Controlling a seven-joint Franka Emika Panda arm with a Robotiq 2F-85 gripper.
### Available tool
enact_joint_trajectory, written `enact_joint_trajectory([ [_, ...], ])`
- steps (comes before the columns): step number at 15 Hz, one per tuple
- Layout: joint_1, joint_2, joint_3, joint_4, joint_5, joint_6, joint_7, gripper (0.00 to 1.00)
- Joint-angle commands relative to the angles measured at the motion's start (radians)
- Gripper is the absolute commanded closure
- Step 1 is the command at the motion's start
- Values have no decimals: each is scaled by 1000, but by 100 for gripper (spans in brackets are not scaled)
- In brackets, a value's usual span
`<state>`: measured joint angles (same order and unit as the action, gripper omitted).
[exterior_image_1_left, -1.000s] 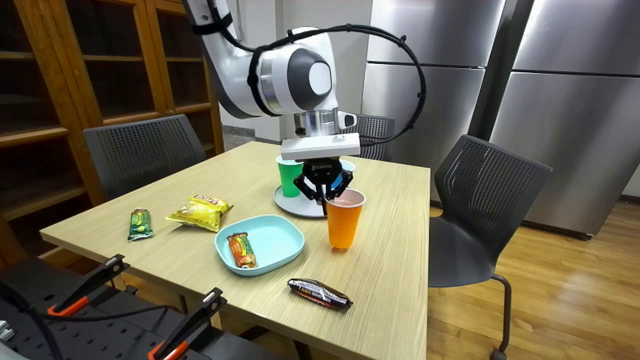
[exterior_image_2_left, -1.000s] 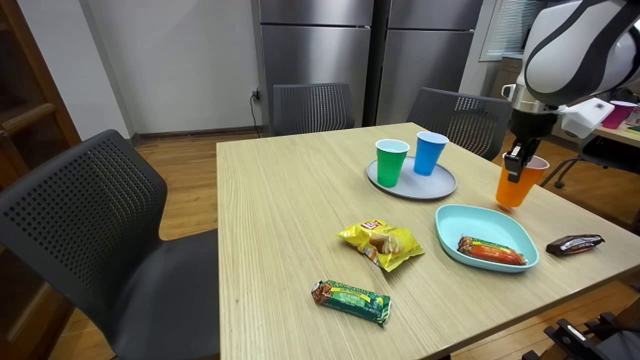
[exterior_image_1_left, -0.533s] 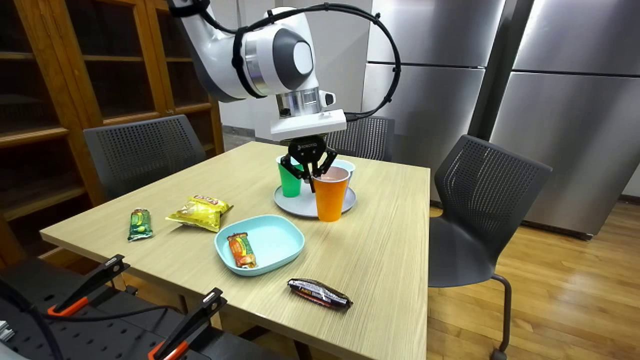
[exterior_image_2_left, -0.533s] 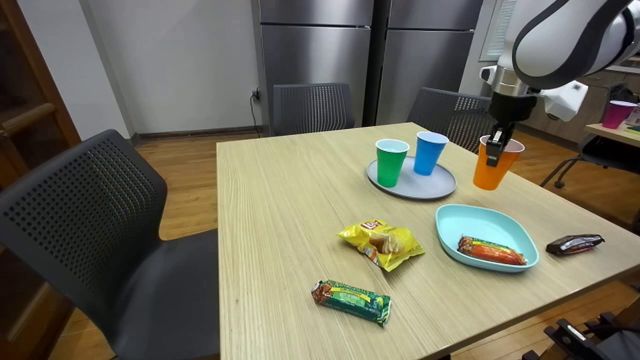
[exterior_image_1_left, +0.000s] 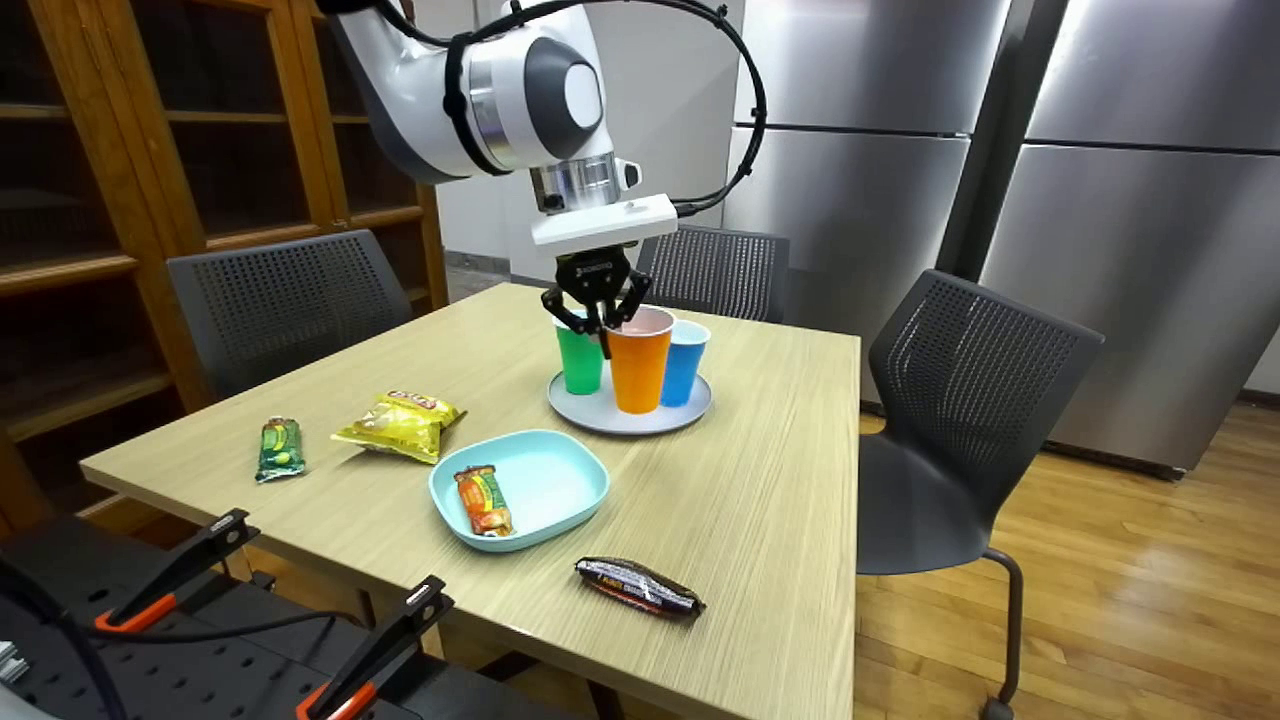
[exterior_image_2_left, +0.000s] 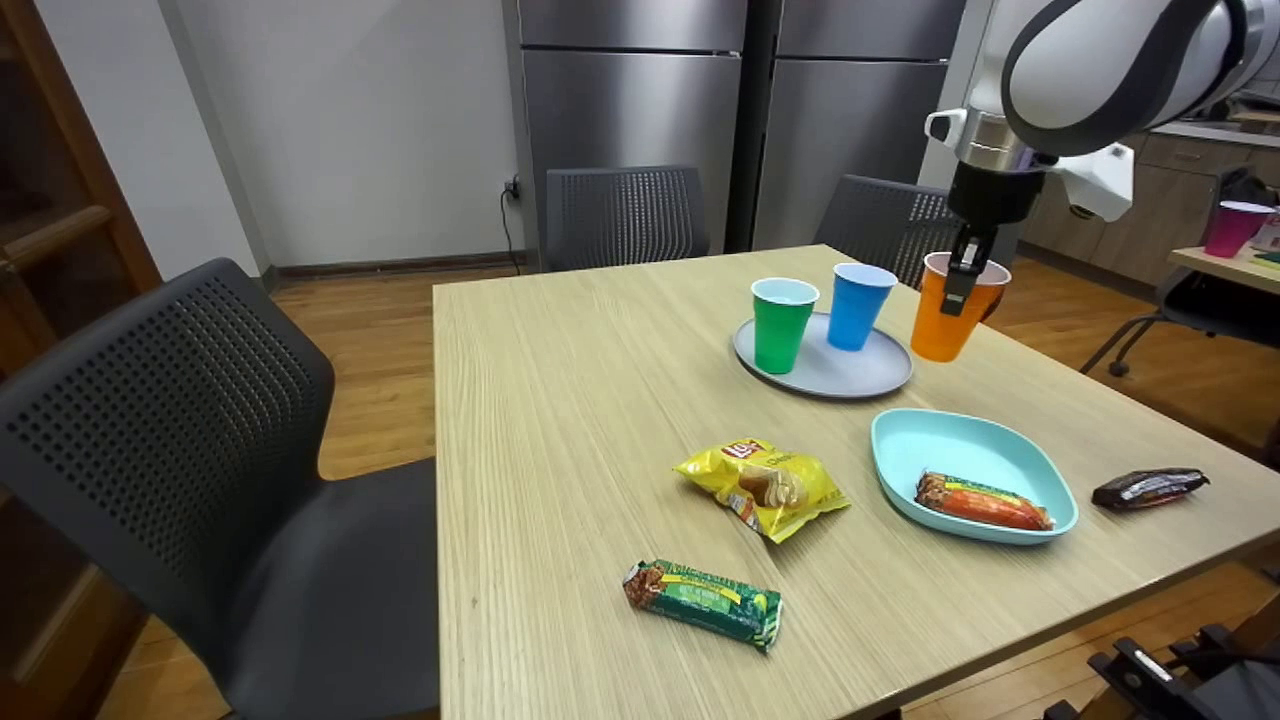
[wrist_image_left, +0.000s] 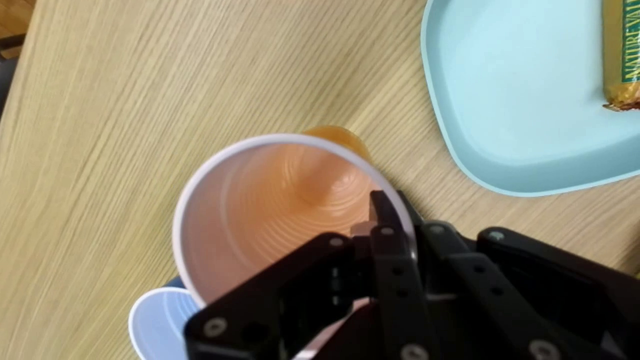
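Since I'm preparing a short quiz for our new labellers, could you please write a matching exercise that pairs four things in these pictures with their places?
Things
1. orange cup
2. green cup
3. orange-wrapped bar
4. dark brown bar

Places
A. in the light-blue dish
B. directly on the table
C. held near its rim by the gripper
D. on the grey plate

Right pairs: 1-C; 2-D; 3-A; 4-B.

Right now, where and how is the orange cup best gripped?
By the rim, I'd say, from above, as the gripper has it: one jaw inside the wall, one outside. The orange cup has its open mouth facing up, and its thin edge suits a pinch. The body narrows toward the base, so a sideways squeeze might slip.
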<state>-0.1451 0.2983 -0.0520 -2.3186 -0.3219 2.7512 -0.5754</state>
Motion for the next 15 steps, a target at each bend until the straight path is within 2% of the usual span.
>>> enact_joint_trajectory([
  [1,-21,-20,25,7,21,-28,-72,99],
  [7,-22,-21,30,4,31,-34,-123,99],
  [15,-15,-37,18,-17,19,-27,-125,99],
])
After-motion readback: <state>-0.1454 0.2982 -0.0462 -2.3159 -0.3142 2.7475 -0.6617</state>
